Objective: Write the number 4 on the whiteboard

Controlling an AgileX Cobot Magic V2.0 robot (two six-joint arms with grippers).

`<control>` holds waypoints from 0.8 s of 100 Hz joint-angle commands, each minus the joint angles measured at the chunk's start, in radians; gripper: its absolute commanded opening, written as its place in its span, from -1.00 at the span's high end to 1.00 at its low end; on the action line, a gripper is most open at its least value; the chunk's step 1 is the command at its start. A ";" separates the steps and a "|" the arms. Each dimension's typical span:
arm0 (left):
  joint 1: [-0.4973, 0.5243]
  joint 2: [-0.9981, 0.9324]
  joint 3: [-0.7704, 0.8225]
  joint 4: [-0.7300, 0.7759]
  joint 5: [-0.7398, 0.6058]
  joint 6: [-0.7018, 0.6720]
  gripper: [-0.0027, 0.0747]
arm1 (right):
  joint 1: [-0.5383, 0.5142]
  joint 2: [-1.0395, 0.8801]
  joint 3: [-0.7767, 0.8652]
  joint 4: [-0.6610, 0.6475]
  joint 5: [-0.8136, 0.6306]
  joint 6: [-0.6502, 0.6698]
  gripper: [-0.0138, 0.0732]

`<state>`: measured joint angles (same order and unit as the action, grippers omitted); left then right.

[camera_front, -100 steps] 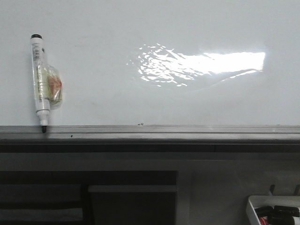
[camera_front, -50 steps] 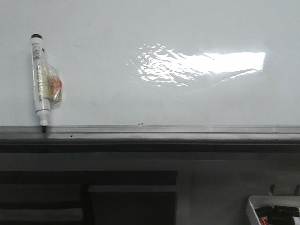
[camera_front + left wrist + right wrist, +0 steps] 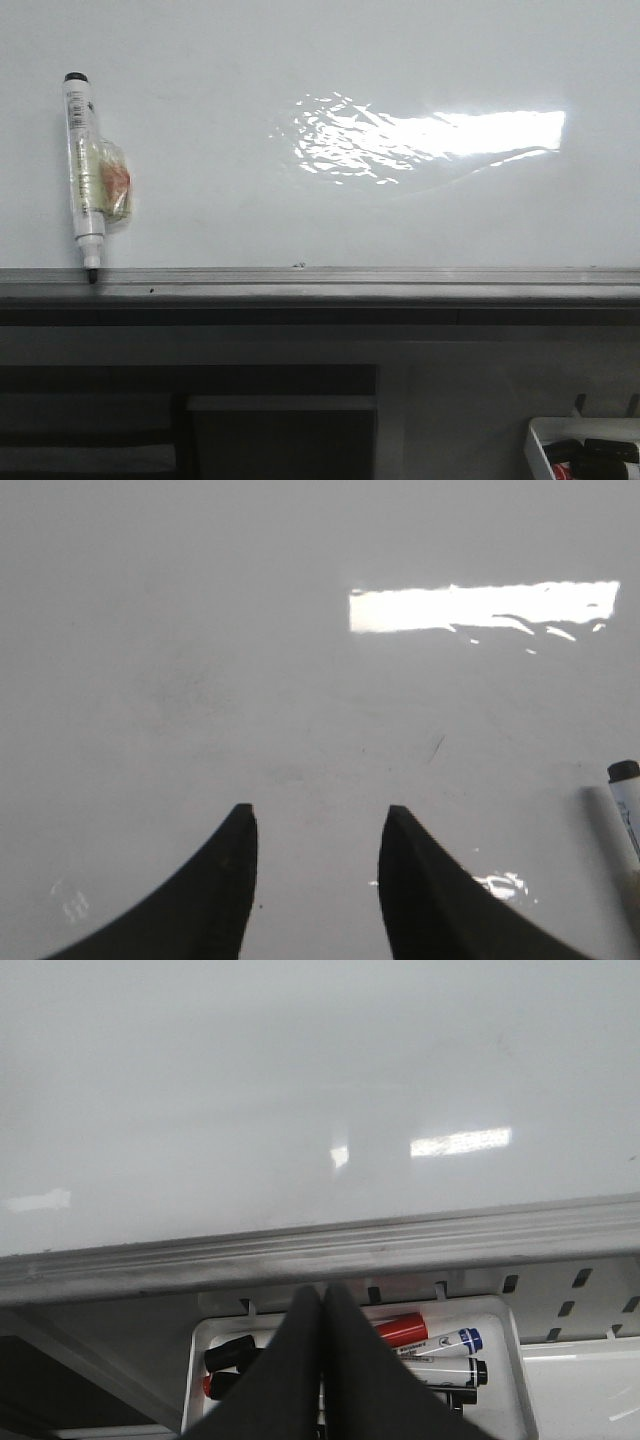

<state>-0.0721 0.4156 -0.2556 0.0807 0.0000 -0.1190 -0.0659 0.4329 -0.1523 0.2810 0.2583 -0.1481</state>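
1. While your whiteboard (image 3: 330, 210) fills the upper part of the front view, no stroke of a 4 shows anywhere on it; the surface is bare apart from a bright glare patch (image 3: 430, 135).
2. You have a marker (image 3: 86, 175) standing nearly upright against the board at its left side, black tip down on the grey ledge (image 3: 350, 282), with a clear wrapped bit stuck to its barrel.
3. Your left gripper (image 3: 318, 825) faces the board with its two dark fingers (image 3: 225, 880) spread apart and nothing between them; the marker's black end shows off to one side in that wrist view.
4. Your right gripper (image 3: 321, 1300) has its fingers pressed together, empty.
5. Beyond those closed fingers you see a white tray (image 3: 505, 1360) below the ledge, holding several markers, one with a red cap (image 3: 400, 1328).
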 commanded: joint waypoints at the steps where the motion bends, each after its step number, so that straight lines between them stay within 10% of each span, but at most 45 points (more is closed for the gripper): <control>1: -0.009 0.062 -0.019 -0.011 -0.173 -0.003 0.07 | 0.001 0.013 -0.034 0.007 -0.079 -0.007 0.82; 40: -0.315 0.284 -0.025 -0.054 -0.401 -0.038 -0.09 | 0.042 0.013 -0.034 0.007 -0.104 -0.007 0.82; 80: -0.617 0.461 -0.025 -0.180 -0.359 -0.066 -0.16 | 0.120 0.013 -0.034 -0.004 -0.119 -0.007 0.82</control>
<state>-0.6617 0.8403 -0.2506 -0.0628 -0.2912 -0.1745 0.0529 0.4329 -0.1523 0.2817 0.2155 -0.1481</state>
